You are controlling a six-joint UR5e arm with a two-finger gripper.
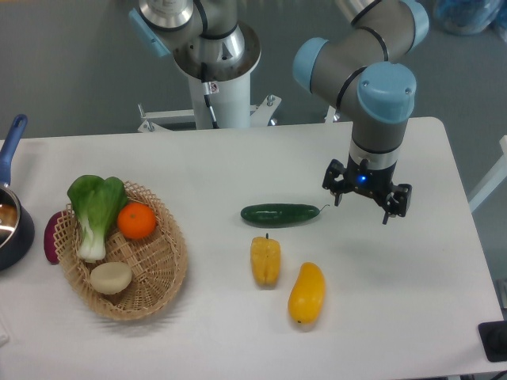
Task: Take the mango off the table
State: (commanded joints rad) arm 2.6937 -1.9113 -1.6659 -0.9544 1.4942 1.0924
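The mango [306, 293], a smooth orange-yellow oval, lies on the white table [412, 285] near the front, just right of a ribbed yellow pepper [265, 260]. My gripper [363, 208] hangs above the table to the upper right of the mango, well apart from it. Its two fingers stand spread, open, with nothing between them.
A dark green cucumber [280, 213] lies left of the gripper, behind the pepper. At the left stands a wicker basket [162, 269] holding bok choy [94, 207], an orange [136, 221] and a pale onion [110, 277]. A purple eggplant [52, 236] and a blue-handled pot [11, 214] are at the far left.
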